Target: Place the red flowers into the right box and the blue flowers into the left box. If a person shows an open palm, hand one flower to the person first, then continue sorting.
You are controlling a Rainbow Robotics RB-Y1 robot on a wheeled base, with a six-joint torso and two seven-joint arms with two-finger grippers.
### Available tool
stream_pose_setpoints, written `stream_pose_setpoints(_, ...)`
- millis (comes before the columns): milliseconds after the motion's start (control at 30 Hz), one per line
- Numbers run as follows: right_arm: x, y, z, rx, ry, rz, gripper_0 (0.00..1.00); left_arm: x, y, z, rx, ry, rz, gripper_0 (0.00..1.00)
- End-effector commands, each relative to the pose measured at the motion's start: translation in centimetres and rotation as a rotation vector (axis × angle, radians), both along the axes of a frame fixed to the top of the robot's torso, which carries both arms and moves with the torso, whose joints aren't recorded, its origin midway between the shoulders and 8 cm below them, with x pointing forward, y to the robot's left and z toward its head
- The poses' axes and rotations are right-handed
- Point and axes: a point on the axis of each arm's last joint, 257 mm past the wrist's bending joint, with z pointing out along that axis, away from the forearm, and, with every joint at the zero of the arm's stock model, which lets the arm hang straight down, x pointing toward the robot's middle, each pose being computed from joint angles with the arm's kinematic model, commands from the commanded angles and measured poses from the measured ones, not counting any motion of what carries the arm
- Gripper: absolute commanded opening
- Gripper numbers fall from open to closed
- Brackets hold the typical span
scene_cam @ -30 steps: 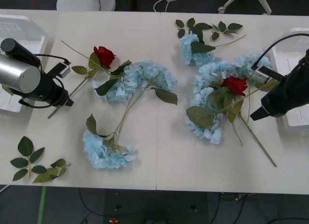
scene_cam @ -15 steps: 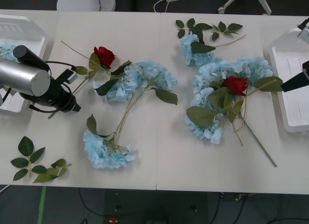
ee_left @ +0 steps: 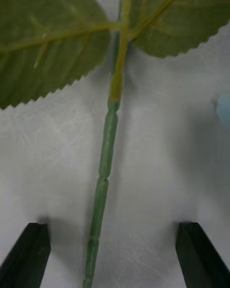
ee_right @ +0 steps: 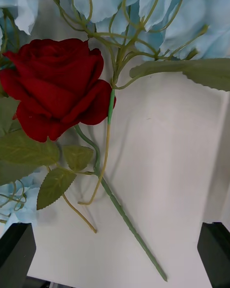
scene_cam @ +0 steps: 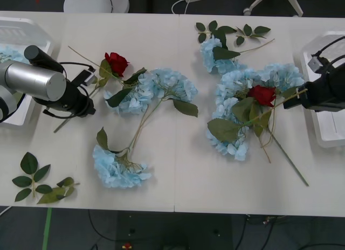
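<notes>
Left gripper, black fingers wide, has advanced to straddle a ribbed green rose stem; right gripper, also wide, has returned beside the velvety red rose.

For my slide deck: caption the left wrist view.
Closing left gripper straddles a red rose's green stem, serrated leaves ahead.

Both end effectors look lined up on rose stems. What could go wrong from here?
1. The right rose lies on the blue flowers, stems crossing; lifting it may drag one along.
2. The left end effector is closing around a thin stem lying flat on the table, so its fingers may scrape or slip.
3. The right end effector, open, has the stem roughly centred between its fingers but could miss.
</notes>
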Motion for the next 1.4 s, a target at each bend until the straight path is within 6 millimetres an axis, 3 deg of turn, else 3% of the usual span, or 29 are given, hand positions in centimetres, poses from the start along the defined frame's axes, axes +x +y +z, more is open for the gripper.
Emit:
stream_pose_setpoints(33,2.3,2.4,0.2,0.043,-0.044,-0.022,1.00,-1.6,-0.3,-3.8,0.054,0.048,-0.044,0.00)
stream_pose_setpoints(233,3.9,3.3,-1.0,0.058,-0.087,-0.042,1.00,-1.4,0.0,-3.8,0.066,0.042,-0.050,0.00)
stream_pose_setpoints(567,5.8,1.9,-2.5,0.012,-0.141,-0.084,1.00,-1.3,1.5,-4.0,0.096,0.033,-0.042,0.00)
stream_pose_setpoints(733,6.2,2.3,-3.7,0.022,-0.147,-0.099,1.00,-0.1,2.6,-2.6,0.086,-0.026,-0.031,0.00)
stream_pose_setpoints(933,7.0,3.2,-4.5,0.033,-0.166,-0.108,1.00,2.1,3.4,3.0,0.049,-0.149,-0.045,0.00)
stream_pose_setpoints(1133,7.2,3.8,-4.6,0.024,-0.172,-0.100,1.00,2.0,2.4,8.1,-0.106,-0.240,-0.034,0.00)
stream_pose_setpoints(1333,7.8,3.5,-5.0,0.009,-0.188,-0.110,1.00,1.5,-0.8,14.4,-0.350,-0.420,-0.029,0.00)
stream_pose_setpoints(1367,8.1,3.2,-5.2,0.005,-0.190,-0.120,1.00,1.3,-2.1,16.5,-0.401,-0.464,-0.046,0.00)
stream_pose_setpoints(1400,8.3,3.3,-5.2,0.007,-0.192,-0.121,1.00,1.1,-2.8,17.3,-0.421,-0.478,-0.055,0.00)
